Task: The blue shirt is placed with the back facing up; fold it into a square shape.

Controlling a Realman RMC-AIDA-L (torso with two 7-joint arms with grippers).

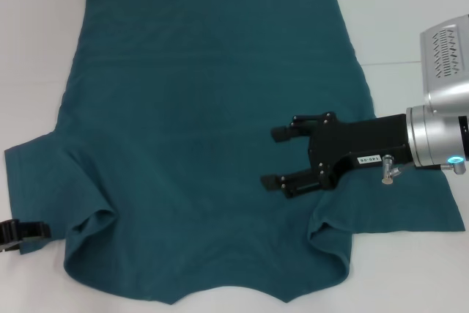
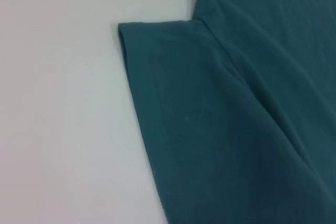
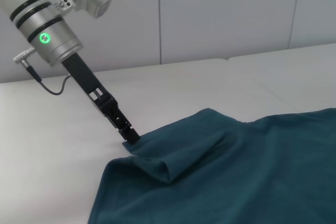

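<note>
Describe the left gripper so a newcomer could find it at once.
Start at the blue shirt spread over the white table. Follow its left sleeve to the cuff: the left gripper touches that edge, while the right gripper hovers open over the shirt.

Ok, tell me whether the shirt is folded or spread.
Spread: the blue shirt lies flat on the table, both sleeves out, nothing folded over.
</note>
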